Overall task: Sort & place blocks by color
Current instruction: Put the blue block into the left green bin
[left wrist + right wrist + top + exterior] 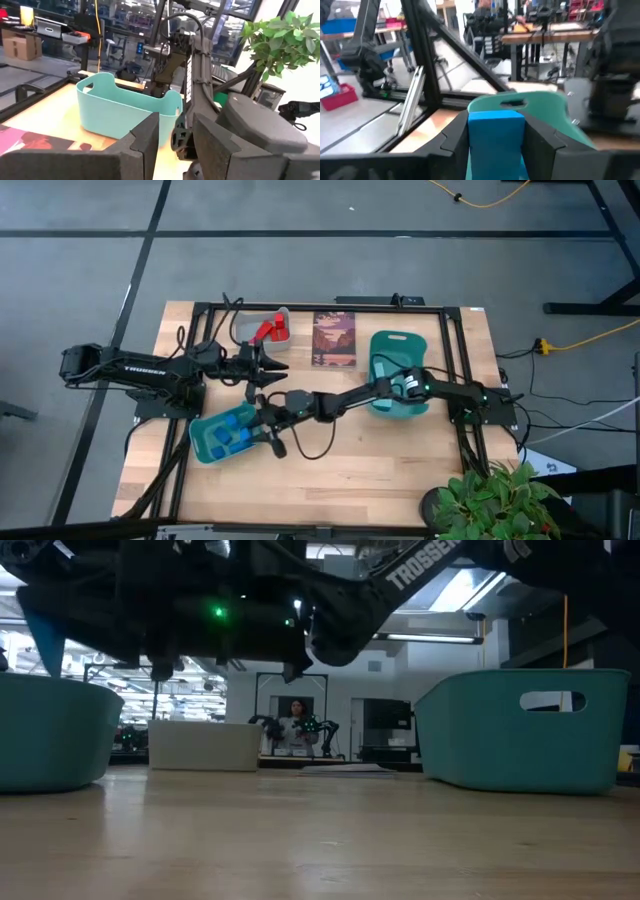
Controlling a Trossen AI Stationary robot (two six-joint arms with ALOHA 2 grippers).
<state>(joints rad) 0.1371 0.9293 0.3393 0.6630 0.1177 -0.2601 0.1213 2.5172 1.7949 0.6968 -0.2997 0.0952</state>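
Even overhead light, backlit low view, blurred right wrist view.

Blocks [232,438] in left bin [205,448], card [334,338] behind.

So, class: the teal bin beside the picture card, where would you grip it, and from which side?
Pinch the teal bin by the rim at its handle slot, coming straight down: it stands upright, open-topped, with thin walls, and the right arm crosses its other end.
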